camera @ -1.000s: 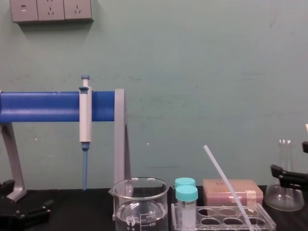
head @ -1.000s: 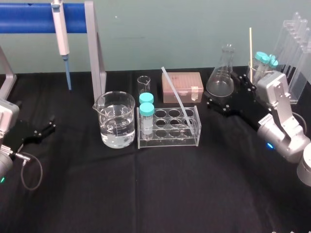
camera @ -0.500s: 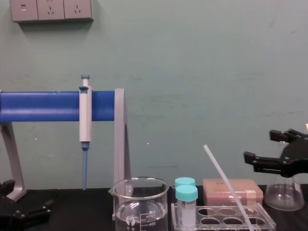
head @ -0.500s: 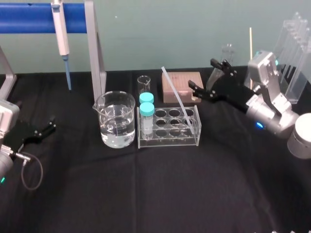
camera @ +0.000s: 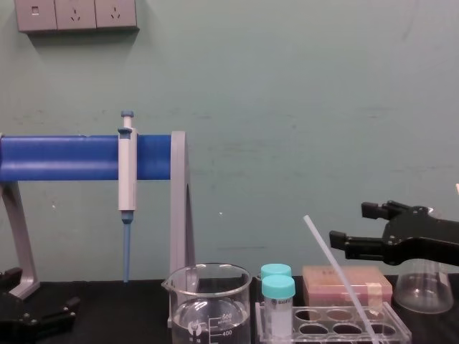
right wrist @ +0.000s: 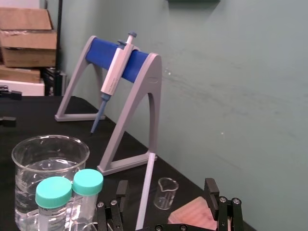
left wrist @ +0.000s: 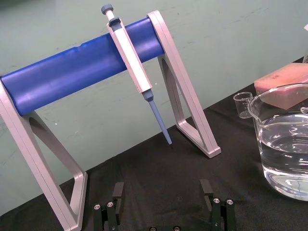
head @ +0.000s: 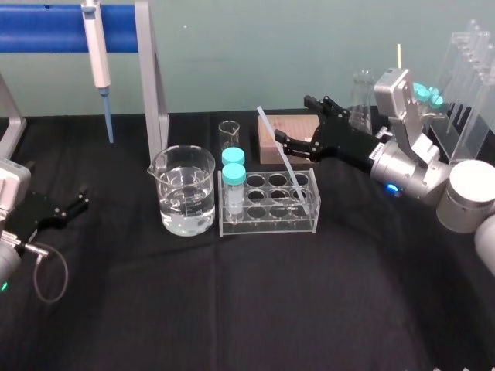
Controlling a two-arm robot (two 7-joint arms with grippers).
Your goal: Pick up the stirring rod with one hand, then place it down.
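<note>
The right gripper (head: 292,118), jaws spread, has moved closer to the stirring rod (head: 278,151). The left gripper (head: 80,198) stays parked, jaws apart.

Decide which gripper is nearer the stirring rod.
Right. The right gripper hovers open beside the stirring rod; the left gripper rests far off to its left.

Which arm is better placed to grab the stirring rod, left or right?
Right. The right gripper is open, raised beside the stirring rod leaning in the rack; the left gripper sits far off to the left.
</note>
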